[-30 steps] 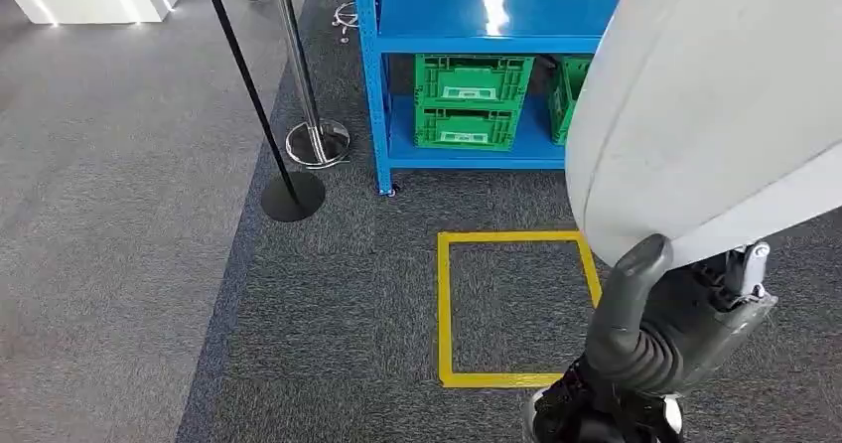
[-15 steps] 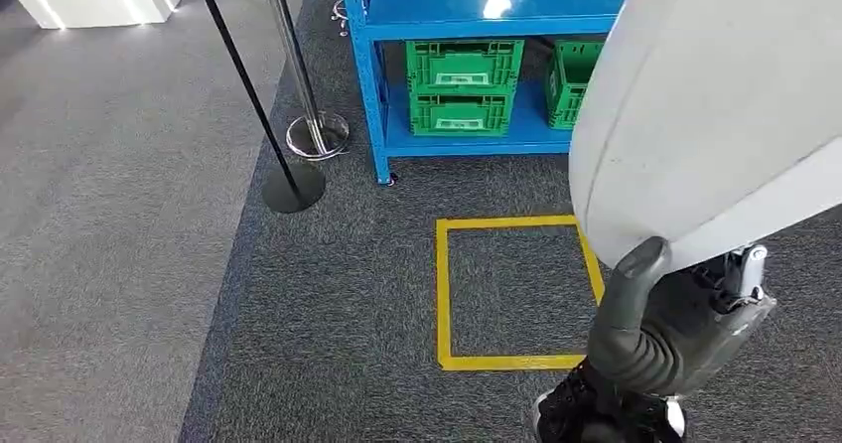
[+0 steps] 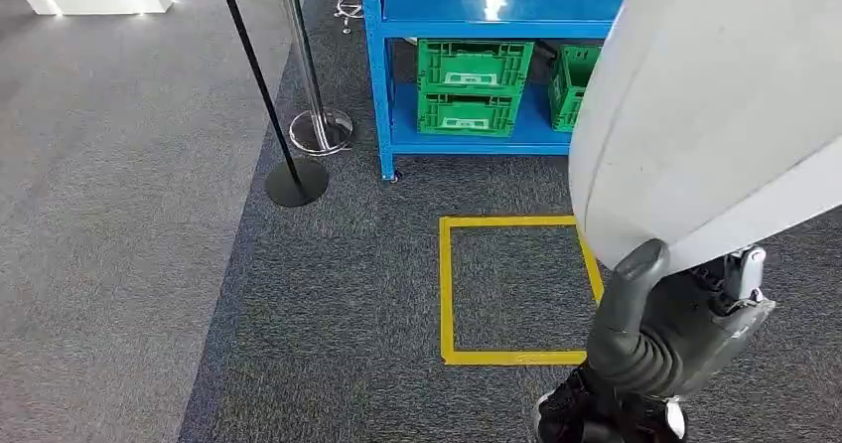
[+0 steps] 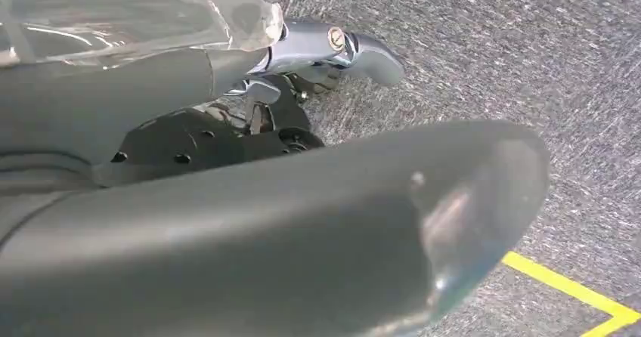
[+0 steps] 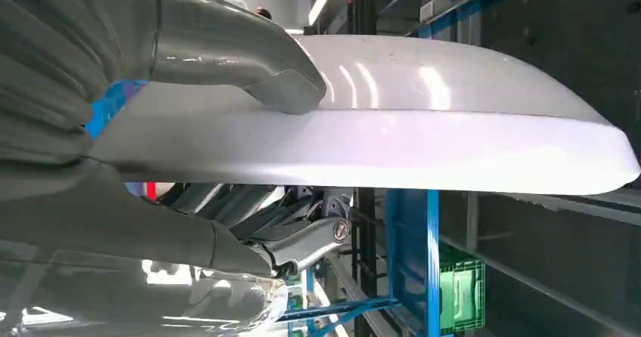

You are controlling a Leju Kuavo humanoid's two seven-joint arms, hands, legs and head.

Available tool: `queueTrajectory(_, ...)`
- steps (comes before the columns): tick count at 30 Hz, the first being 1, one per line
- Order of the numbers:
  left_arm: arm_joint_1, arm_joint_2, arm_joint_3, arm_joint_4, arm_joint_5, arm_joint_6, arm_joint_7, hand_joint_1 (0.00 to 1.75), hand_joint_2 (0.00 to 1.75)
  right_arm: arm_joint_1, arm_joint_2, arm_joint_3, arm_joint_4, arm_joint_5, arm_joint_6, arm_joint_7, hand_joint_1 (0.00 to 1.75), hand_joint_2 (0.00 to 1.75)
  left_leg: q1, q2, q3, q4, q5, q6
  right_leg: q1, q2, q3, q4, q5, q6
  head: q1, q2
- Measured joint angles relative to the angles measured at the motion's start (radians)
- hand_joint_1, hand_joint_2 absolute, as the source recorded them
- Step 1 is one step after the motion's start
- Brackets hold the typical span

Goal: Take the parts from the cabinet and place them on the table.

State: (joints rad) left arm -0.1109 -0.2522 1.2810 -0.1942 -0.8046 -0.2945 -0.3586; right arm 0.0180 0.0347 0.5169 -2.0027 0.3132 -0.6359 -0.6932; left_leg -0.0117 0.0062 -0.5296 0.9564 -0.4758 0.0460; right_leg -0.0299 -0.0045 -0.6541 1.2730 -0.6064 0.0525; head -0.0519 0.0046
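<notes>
While the right hand is clamping the white panel by its edge — thumb pressing on top — the broad, stiff, glossy shell is looking slippery; the left hand is empty.

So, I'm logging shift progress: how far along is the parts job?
Done: a large white part is out of the blue cabinet. In hand: the right hand grips it, thumb on its face. Left: it hangs over the carpet, so setting it down remains.
</notes>
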Motion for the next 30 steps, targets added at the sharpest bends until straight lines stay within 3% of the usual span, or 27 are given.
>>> queueTrajectory(2, 0.000, -0.001, 0.000, 0.000, 0.000, 0.000, 0.000, 0.00, 0.00, 0.000, -0.002, 0.000, 0.002, -0.008, 0.000, 0.000, 1.75, 1.75, 0.001, -0.003, -0.002, 0.012, -0.002, -0.003, 0.000, 0.000, 0.099, -0.182, 0.085, -0.006, 0.000, 0.000)
queueTrajectory(3, 0.000, -0.001, 0.000, 0.000, 0.000, 0.000, 0.000, 0.00, 0.00, -0.001, -0.002, 0.000, 0.002, -0.016, 0.000, 0.000, 1.75, 1.75, 0.000, -0.004, -0.007, 0.022, -0.006, -0.009, 0.000, 0.000, 0.136, -0.259, 0.098, -0.009, 0.001, 0.000)
queueTrajectory(4, -0.001, -0.001, 0.000, 0.000, 0.000, 0.000, 0.000, 0.00, 0.00, -0.001, -0.003, 0.000, 0.003, -0.031, 0.000, 0.000, 1.75, 1.75, -0.009, -0.005, -0.017, 0.035, -0.012, -0.016, 0.003, 0.001, 0.136, -0.269, 0.088, -0.014, -0.001, 0.000)
queueTrajectory(7, -0.001, -0.002, 0.000, 0.000, 0.001, 0.000, 0.000, 0.00, 0.00, 0.000, -0.007, 0.000, 0.004, -0.054, 0.000, 0.000, 1.75, 1.75, -0.002, -0.005, -0.022, 0.031, -0.005, -0.027, 0.011, 0.003, 0.127, -0.267, 0.097, -0.030, -0.001, 0.000)
queueTrajectory(9, -0.001, -0.002, 0.000, 0.000, 0.001, 0.000, 0.000, 0.00, 0.00, -0.001, -0.007, 0.000, 0.004, -0.056, 0.000, 0.000, 1.75, 1.75, 0.000, -0.006, -0.028, 0.047, -0.020, -0.036, 0.000, 0.000, 0.131, -0.271, 0.104, -0.040, 0.000, 0.000)
queueTrajectory(10, -0.001, -0.003, 0.000, 0.000, 0.001, 0.000, 0.000, 0.00, 0.00, -0.001, -0.007, 0.000, 0.005, -0.058, 0.000, 0.000, 1.75, 1.75, 0.002, -0.006, -0.050, 0.089, -0.056, -0.044, -0.003, -0.001, 0.129, -0.271, 0.106, -0.044, -0.005, 0.000)
queueTrajectory(12, -0.001, -0.003, 0.000, 0.000, 0.001, 0.000, -0.001, 0.00, 0.00, -0.001, -0.007, 0.000, 0.005, -0.069, 0.000, 0.000, 1.75, 1.75, 0.012, -0.006, -0.121, 0.249, -0.137, -0.056, -0.003, -0.001, 0.120, -0.271, 0.109, -0.047, -0.003, 0.000)
queueTrajectory(13, -0.001, -0.003, 0.000, 0.000, 0.001, 0.000, -0.001, 0.00, 0.00, 0.000, -0.008, 0.000, 0.007, -0.077, 0.000, 0.000, 1.75, 1.75, 0.016, -0.005, -0.159, 0.334, -0.166, -0.059, -0.003, 0.001, 0.116, -0.270, 0.111, -0.045, -0.003, 0.000)
queueTrajectory(14, 0.000, -0.002, 0.000, 0.000, 0.001, 0.000, -0.002, 0.00, 0.00, 0.000, -0.010, 0.000, 0.010, -0.079, 0.000, 0.000, 1.75, 1.75, 0.019, -0.005, -0.171, 0.362, -0.165, -0.061, -0.003, 0.005, 0.115, -0.270, 0.112, -0.043, -0.002, 0.000)
queueTrajectory(15, 0.001, -0.002, 0.000, 0.000, 0.001, 0.000, -0.002, 0.00, 0.00, 0.000, -0.011, 0.000, 0.010, -0.081, 0.000, 0.000, 1.75, 1.75, 0.020, -0.006, -0.156, 0.334, -0.142, -0.060, -0.004, 0.010, 0.114, -0.270, 0.113, -0.041, -0.002, 0.000)
queueTrajectory(17, 0.001, -0.002, 0.000, 0.000, 0.002, -0.001, -0.003, 0.00, 0.00, -0.002, -0.012, 0.000, 0.011, -0.093, 0.000, 0.000, 1.75, 1.75, 0.021, -0.015, -0.063, 0.161, -0.056, -0.054, -0.005, 0.025, 0.116, -0.270, 0.115, -0.038, -0.002, 0.000)
queueTrajectory(18, 0.001, -0.002, 0.000, 0.000, 0.002, -0.001, -0.005, 0.00, 0.00, -0.002, -0.012, 0.000, 0.011, -0.096, 0.000, 0.000, 1.75, 1.75, 0.020, -0.045, -0.013, 0.068, -0.021, -0.048, -0.006, 0.033, 0.117, -0.271, 0.117, -0.035, -0.002, 0.000)
queueTrajectory(19, 0.000, 0.001, 0.000, 0.000, 0.003, -0.001, -0.005, 0.00, 0.00, -0.002, -0.011, 0.000, 0.011, -0.096, 0.000, 0.000, 1.75, 1.75, 0.020, -0.091, 0.011, 0.024, -0.036, -0.041, -0.005, 0.039, 0.112, -0.271, 0.120, -0.029, 0.000, 0.000)
queueTrajectory(22, 0.001, 0.000, 0.000, 0.000, 0.003, -0.002, -0.006, 0.00, 0.00, -0.005, -0.010, 0.000, 0.012, -0.095, 0.001, 0.000, 1.75, 1.75, 0.009, -0.064, 0.008, 0.023, -0.035, -0.036, -0.017, 0.067, 0.102, -0.277, 0.131, -0.006, -0.002, 0.000)
queueTrajectory(23, 0.001, 0.001, 0.000, 0.000, 0.003, -0.003, -0.006, 0.00, 0.00, -0.006, -0.010, 0.000, 0.012, -0.095, 0.001, 0.000, 1.75, 1.75, 0.008, -0.053, 0.012, 0.010, -0.026, -0.026, -0.016, 0.078, 0.100, -0.287, 0.138, 0.004, -0.003, 0.000)
queueTrajectory(24, 0.000, 0.001, 0.000, 0.000, 0.003, -0.003, -0.006, 0.00, 0.00, -0.006, -0.010, 0.000, 0.013, -0.095, 0.001, 0.000, 1.75, 1.75, 0.017, -0.035, 0.027, -0.011, -0.012, -0.018, -0.017, 0.057, 0.097, -0.271, 0.132, 0.001, 0.000, 0.000)
queueTrajectory(25, -0.001, 0.001, 0.000, 0.000, 0.003, -0.004, -0.007, 0.00, 0.00, -0.010, -0.011, 0.000, 0.013, -0.095, 0.001, 0.000, 1.75, 1.75, 0.015, -0.027, 0.027, -0.015, -0.010, -0.012, -0.011, 0.031, 0.077, -0.236, 0.105, 0.000, 0.002, 0.000)
queueTrajectory(27, 0.001, 0.001, 0.000, 0.000, 0.003, -0.005, -0.007, 0.00, 0.00, -0.013, -0.011, 0.001, 0.017, -0.094, 0.002, 0.000, 1.75, 1.75, 0.012, 0.000, 0.023, -0.014, -0.008, -0.007, -0.008, 0.021, 0.004, -0.082, 0.023, 0.002, 0.003, 0.000)
queueTrajectory(28, 0.002, 0.001, 0.000, 0.000, 0.003, -0.006, -0.007, 0.00, 0.00, -0.013, -0.012, 0.000, 0.019, -0.094, 0.002, 0.000, 1.75, 1.75, 0.010, 0.012, 0.021, -0.013, -0.008, -0.006, -0.006, 0.021, -0.031, -0.007, -0.005, 0.005, 0.003, 0.000)
queueTrajectory(29, 0.002, 0.001, 0.000, 0.000, 0.003, -0.008, -0.007, 0.00, 0.00, -0.013, -0.013, 0.000, 0.021, -0.094, 0.002, 0.000, 1.75, 1.75, 0.009, 0.025, 0.018, -0.010, -0.008, -0.006, -0.006, 0.020, -0.051, 0.039, -0.012, 0.007, 0.003, 0.000)
queueTrajectory(30, 0.002, 0.001, 0.000, 0.000, 0.003, -0.009, -0.008, 0.00, 0.00, -0.013, -0.014, 0.000, 0.023, -0.094, 0.002, 0.000, 1.75, 1.75, 0.009, 0.038, 0.017, -0.008, -0.008, -0.007, -0.006, 0.017, -0.041, 0.025, 0.005, 0.006, 0.004, 0.000)
